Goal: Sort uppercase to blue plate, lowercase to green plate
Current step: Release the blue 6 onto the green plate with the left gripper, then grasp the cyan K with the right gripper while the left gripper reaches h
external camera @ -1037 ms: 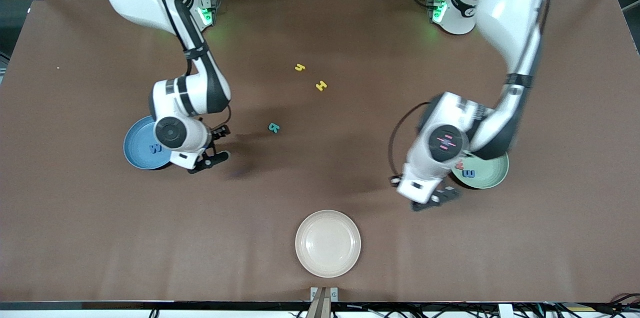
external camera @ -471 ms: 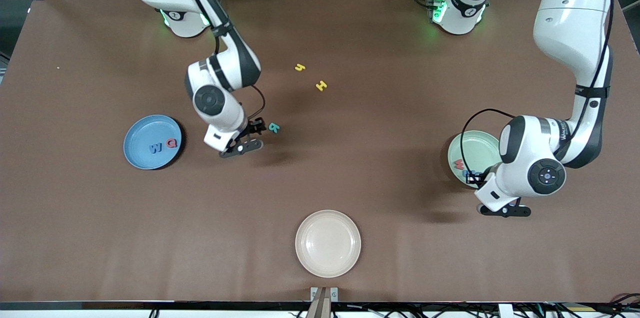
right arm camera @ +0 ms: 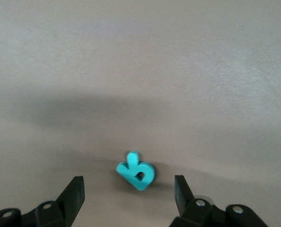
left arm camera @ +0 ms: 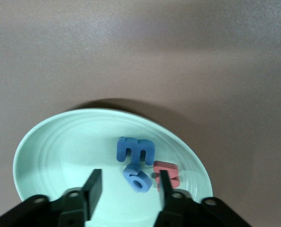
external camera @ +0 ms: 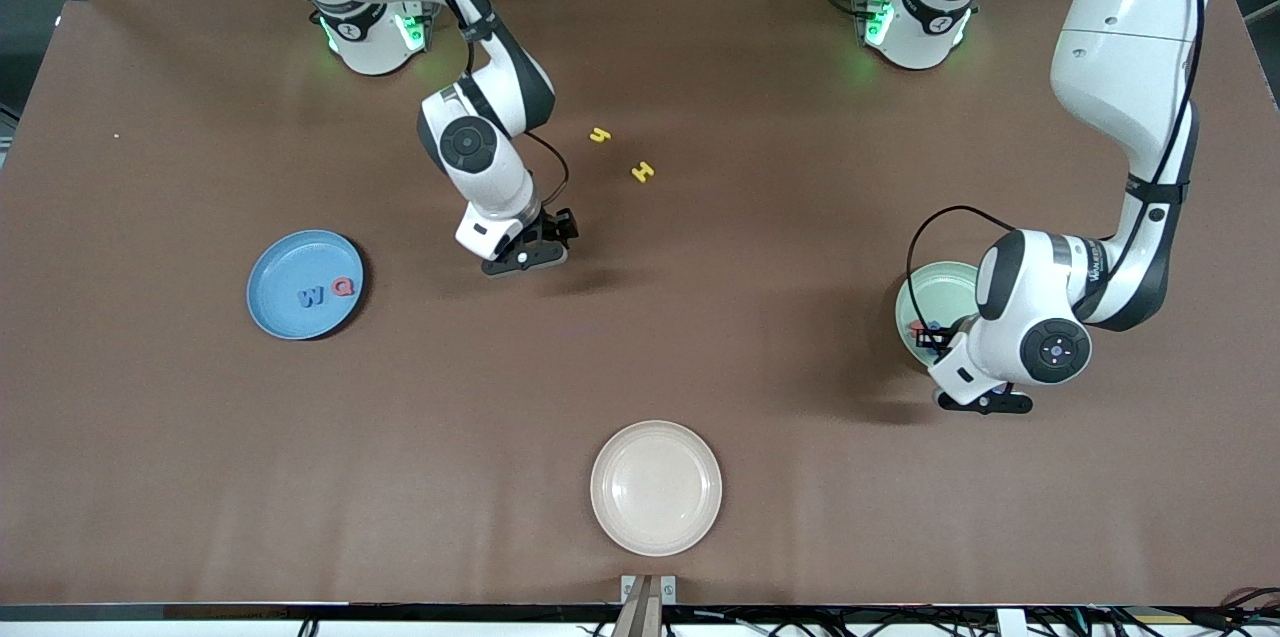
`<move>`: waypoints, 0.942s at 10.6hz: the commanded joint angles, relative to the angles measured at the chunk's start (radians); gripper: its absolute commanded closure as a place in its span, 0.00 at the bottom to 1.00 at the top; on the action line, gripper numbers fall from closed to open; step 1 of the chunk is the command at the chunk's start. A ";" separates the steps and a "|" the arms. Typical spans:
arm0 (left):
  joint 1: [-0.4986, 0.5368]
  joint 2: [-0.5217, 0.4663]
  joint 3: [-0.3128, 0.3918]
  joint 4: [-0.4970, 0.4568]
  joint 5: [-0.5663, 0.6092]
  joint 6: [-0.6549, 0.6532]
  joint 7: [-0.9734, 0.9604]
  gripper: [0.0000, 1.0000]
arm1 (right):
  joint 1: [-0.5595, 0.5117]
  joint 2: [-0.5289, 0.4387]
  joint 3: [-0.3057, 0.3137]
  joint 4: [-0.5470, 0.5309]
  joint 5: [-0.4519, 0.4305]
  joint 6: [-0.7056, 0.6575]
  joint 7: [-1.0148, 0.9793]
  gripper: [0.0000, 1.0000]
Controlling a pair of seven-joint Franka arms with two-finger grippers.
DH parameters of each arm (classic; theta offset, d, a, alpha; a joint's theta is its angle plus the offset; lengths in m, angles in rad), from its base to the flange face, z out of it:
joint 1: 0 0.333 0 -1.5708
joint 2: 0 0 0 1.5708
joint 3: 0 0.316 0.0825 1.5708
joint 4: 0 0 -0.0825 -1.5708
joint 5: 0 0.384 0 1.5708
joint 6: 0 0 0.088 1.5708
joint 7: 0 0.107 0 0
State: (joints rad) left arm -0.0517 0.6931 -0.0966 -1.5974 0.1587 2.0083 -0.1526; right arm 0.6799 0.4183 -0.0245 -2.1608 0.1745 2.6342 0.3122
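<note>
— If the table is read as a clock from the high front camera, with twelve at your bases, where are your grippers?

— My right gripper (external camera: 525,259) hangs low just off centre toward nine o'clock. Its jaws stand apart, one on each side of the small teal-green foam capital R (right arm camera: 136,171), which lies flat on the brown table (external camera: 200,477), touched by neither finger. My left gripper (left arm camera: 128,182) is at about four o'clock, over the round pale mint-green plate (left arm camera: 50,151), jaws apart and gripping nothing.

— What lies in that plate?

— Three foam lowercase letters close together: a blue m (left arm camera: 136,149), a blue g (left arm camera: 136,177) touching it and lying under the gap between my fingers, and a red z (left arm camera: 166,172) beside the g.

— And the other letters?

— The round sky-blue plate (external camera: 285,262) sits at nine o'clock, holding a blue foam capital W (external camera: 312,296) and a red foam capital Q (external camera: 343,287) side by side. A yellow foam capital H (external camera: 643,172) and a yellow foam y-like letter (external camera: 599,134) lie near each other on the bare table, from centre toward twelve. A round cream-white plate (external camera: 655,487) sits at six o'clock.
</note>
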 commanded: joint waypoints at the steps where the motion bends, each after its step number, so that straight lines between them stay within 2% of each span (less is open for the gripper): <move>1: -0.031 -0.068 0.000 -0.015 -0.027 -0.011 -0.042 0.00 | 0.004 -0.030 0.002 -0.060 -0.007 0.062 0.024 0.15; 3: -0.097 -0.179 -0.018 -0.012 -0.074 -0.162 -0.125 0.00 | 0.004 -0.027 0.001 -0.064 -0.013 0.073 0.024 0.15; 5: -0.166 -0.260 -0.025 -0.015 -0.128 -0.198 -0.149 0.00 | 0.004 -0.021 0.000 -0.060 -0.015 0.079 0.024 0.17; 8: -0.287 -0.303 -0.026 -0.068 -0.153 -0.209 -0.391 0.00 | 0.009 -0.004 -0.002 -0.053 -0.023 0.084 0.024 0.20; 10: -0.301 -0.337 -0.070 -0.137 -0.180 -0.148 -0.511 0.00 | 0.010 0.004 -0.002 -0.053 -0.043 0.089 0.027 0.20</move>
State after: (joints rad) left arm -0.3541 0.4051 -0.1488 -1.6565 0.0164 1.8080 -0.5985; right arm 0.6808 0.4230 -0.0225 -2.1996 0.1581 2.7033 0.3139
